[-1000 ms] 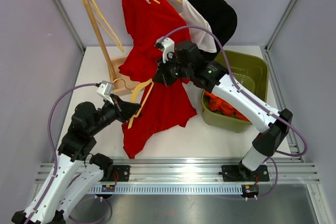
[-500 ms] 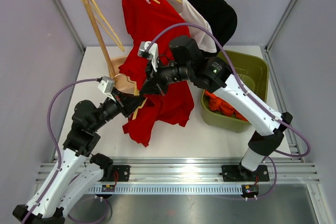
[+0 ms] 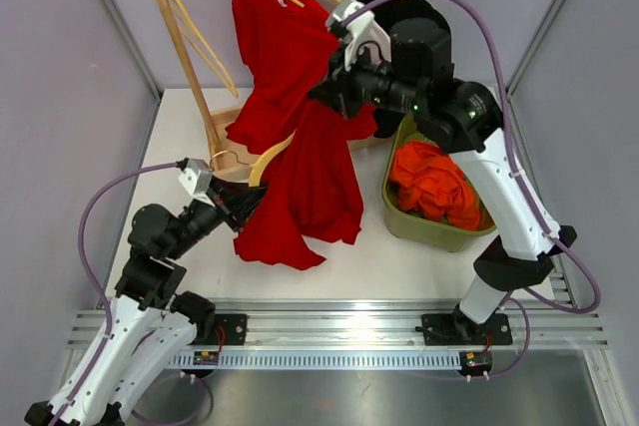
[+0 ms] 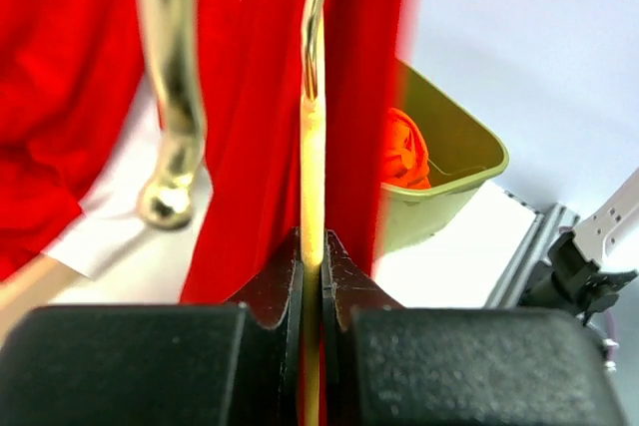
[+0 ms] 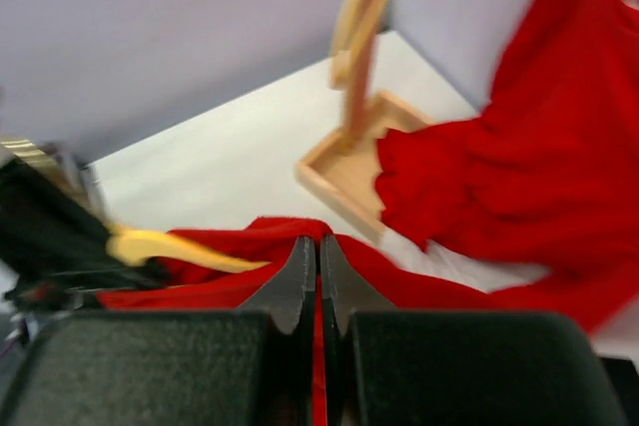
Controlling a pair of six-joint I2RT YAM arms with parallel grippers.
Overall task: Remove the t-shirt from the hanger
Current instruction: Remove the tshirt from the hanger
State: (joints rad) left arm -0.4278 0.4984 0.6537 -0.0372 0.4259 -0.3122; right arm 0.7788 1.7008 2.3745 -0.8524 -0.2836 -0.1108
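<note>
- The left arm is folded over the near left of the table (image 3: 379, 256), its forearm reaching away and to the right.
- The left gripper (image 3: 250, 199) is held well above the table top, beside the lower left edge of the t-shirt (image 3: 315, 182).
- The right arm rises from its base at the near right, passes over the bin (image 3: 486, 127), and bends back to the left. The right gripper (image 3: 324, 97) is held high in front of the clothes on the rack (image 3: 185, 57).
- The t-shirt hangs from the right gripper as a long red drape, and its lower end hangs loose between the left gripper and the bin.
- From above, one pale arm of the hanger (image 3: 265, 160) sticks out bare at the t-shirt's left edge; the rest is hidden by cloth and gripper.
- The left wrist view settles what the top view cannot. The left gripper (image 4: 312, 264) has its jaws clamped on the hanger (image 4: 313, 147), a thin wooden bar, with red t-shirt (image 4: 250, 127) cloth on both sides.
- That view also shows the bin (image 4: 454, 152) behind, with orange cloth (image 4: 399, 152) inside it.
- The right wrist view shows the right gripper (image 5: 319, 268) with its jaws pinched tight on a fold of the t-shirt (image 5: 270, 234).
- Below it lie the hanger's yellow tip (image 5: 170, 246) and the rack's post and tray-like base (image 5: 344, 172).
- Another red shirt (image 5: 499, 157) drapes beside that base. From above, that red shirt (image 3: 275, 37) hangs on the rack.
</note>
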